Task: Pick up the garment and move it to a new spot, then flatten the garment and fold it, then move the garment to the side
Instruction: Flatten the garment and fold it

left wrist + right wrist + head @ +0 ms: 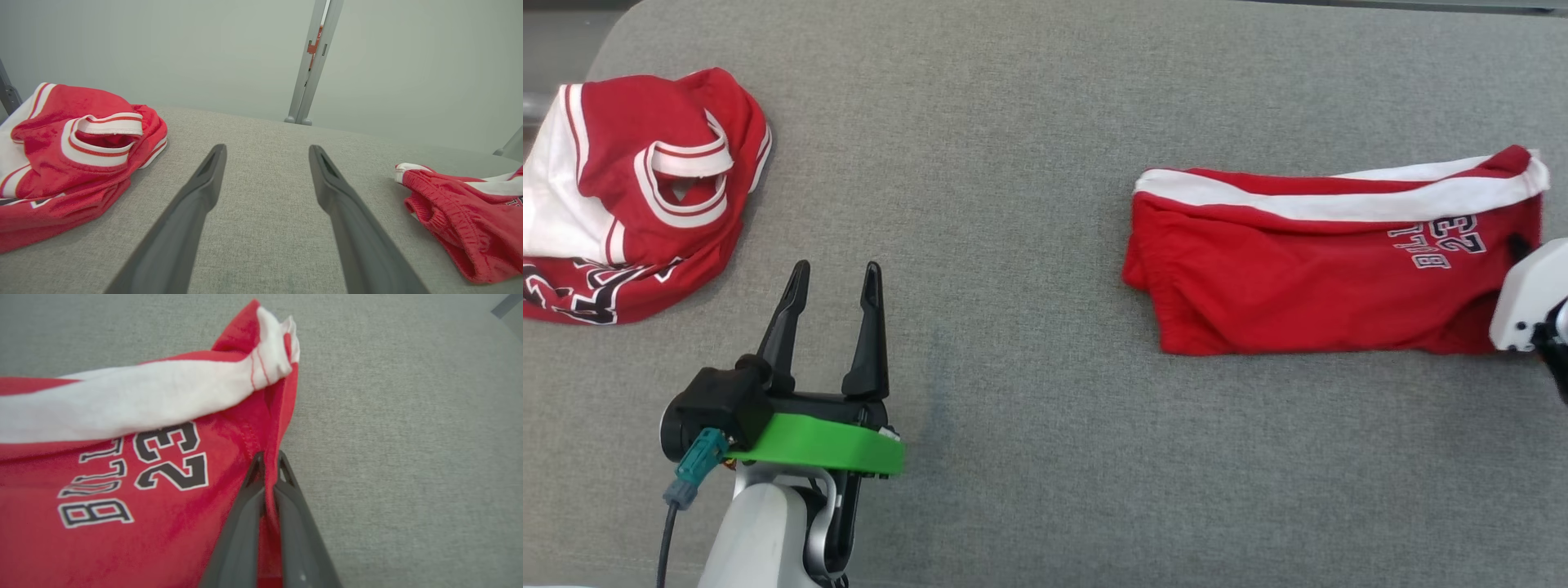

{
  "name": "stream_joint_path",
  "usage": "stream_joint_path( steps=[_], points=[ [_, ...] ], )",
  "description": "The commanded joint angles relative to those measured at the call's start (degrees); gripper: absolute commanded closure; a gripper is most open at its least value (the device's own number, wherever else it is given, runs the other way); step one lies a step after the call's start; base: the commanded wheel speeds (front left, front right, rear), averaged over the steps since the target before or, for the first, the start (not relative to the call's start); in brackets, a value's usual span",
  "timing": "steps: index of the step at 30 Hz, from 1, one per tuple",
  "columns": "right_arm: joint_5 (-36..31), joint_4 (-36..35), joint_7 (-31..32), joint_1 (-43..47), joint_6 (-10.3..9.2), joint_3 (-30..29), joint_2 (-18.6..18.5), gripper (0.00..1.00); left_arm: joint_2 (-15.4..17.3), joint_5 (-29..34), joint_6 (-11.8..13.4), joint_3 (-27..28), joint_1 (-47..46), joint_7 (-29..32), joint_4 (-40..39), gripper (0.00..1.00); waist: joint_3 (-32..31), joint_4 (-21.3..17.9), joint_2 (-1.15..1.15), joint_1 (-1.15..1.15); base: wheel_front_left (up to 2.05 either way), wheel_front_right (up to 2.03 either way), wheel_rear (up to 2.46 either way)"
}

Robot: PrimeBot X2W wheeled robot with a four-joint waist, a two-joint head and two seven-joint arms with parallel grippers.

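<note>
Jersey [645,196]: crumpled at your far left on the table [1013,122].
Left gripper [837,268]: fingers apart, near the jersey.
Shorts [1298,278]: lying at your right.
Right gripper [269,457]: its wrist view shows you fingers pinched on the shorts' right edge; the head view hides that.

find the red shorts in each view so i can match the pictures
Head view: red shorts lie right of centre, reaching the right edge.
Left wrist view: red shorts at the lower right edge.
Right wrist view: red shorts across the left half.
Shared landmark: the white stripe running along the shorts.
</note>
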Motion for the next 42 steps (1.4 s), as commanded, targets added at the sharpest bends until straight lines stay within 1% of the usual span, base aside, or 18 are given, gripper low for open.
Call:
stream_joint_path(
  steps=[1,6,8,10,13,16,20,23,27,30,34,36,39,42],
  points=[
    [-1.53,-0.37,-0.70,0.92,-0.22,-1.57,-1.71,1.00,0.07,0.34,-0.12,-0.12,-0.69,-0.04,-0.09,0.00,-0.44,-0.93,0.00,0.00,0.00,0.00,0.00],
    [-7.11,-3.42,0.33,2.57,-0.18,-7.13,-4.20,1.00,0.08,0.10,-0.27,-0.41,-0.64,-0.04,0.06,0.00,-1.08,-2.07,0.00,0.00,0.00,0.00,0.00],
    [-8.64,-5.70,1.15,3.35,-0.17,-8.53,-3.97,1.00,0.08,0.01,-0.30,-0.40,-0.56,-0.04,0.19,0.00,-1.37,-2.37,0.00,0.00,0.00,0.00,0.00],
    [-8.80,-8.91,2.14,3.98,-0.17,-9.04,-2.66,1.00,0.08,-0.07,-0.32,-0.34,-0.39,-0.04,0.35,0.00,-1.74,-2.68,0.00,0.00,0.00,0.00,0.00],
    [-8.98,-14.54,4.30,5.09,-0.17,-7.44,-0.09,1.00,0.09,-0.14,-0.31,-0.07,0.02,-0.04,0.59,0.00,-2.33,-3.17,0.00,0.00,0.00,0.00,0.00],
    [-8.43,-20.14,6.39,5.70,-0.17,-3.92,2.92,1.00,0.09,-0.22,-0.35,0.03,0.36,-0.04,0.84,0.00,-2.91,-3.47,0.00,0.00,0.00,0.00,0.00],
    [-7.97,-24.57,8.27,4.67,-0.17,1.25,6.92,1.00,0.09,-0.37,-0.45,-0.10,0.38,-0.04,0.99,0.00,-3.41,-3.47,0.00,0.00,0.00,0.00,0.00],
    [-7.98,-25.15,9.24,3.94,-0.17,4.25,9.53,1.00,0.10,-0.51,-0.45,-0.59,0.23,-0.04,1.13,0.00,-3.69,-2.94,0.00,0.00,0.00,0.00,0.00],
    [-8.82,-23.57,9.64,2.68,-0.17,6.92,12.55,1.00,0.09,-0.87,-0.51,-1.09,0.44,-0.04,1.07,0.00,-3.73,-1.76,0.00,0.00,0.00,0.00,0.00],
    [-9.49,-21.49,9.87,1.92,-0.17,8.62,14.71,1.00,0.10,-1.16,-0.47,-1.22,0.76,-0.04,1.09,0.00,-3.64,-0.77,0.00,0.00,0.00,0.00,0.00],
    [-10.22,-18.08,9.85,0.94,-0.17,9.73,16.60,1.00,0.09,-1.46,-0.46,-1.34,0.91,-0.04,1.14,0.00,-3.47,0.36,0.00,0.00,0.00,0.00,0.00],
    [-10.44,-16.49,9.56,0.59,-0.17,9.76,17.20,0.00,0.09,-1.62,-0.45,-1.57,0.87,-0.04,1.14,0.00,-3.36,0.98,0.00,0.00,0.00,0.00,0.00],
    [-7.94,-15.59,8.08,-0.01,-0.17,10.55,18.05,0.00,0.09,-1.77,-0.35,-1.65,0.96,-0.04,1.04,0.00,-3.31,1.45,0.00,0.00,0.00,0.00,0.00],
    [-1.76,-17.51,5.59,-0.83,-0.17,11.01,18.88,0.00,0.09,-1.66,-0.16,-1.39,1.22,-0.04,0.97,0.00,-3.41,1.49,0.00,0.00,0.00,0.00,0.00]
  ],
)
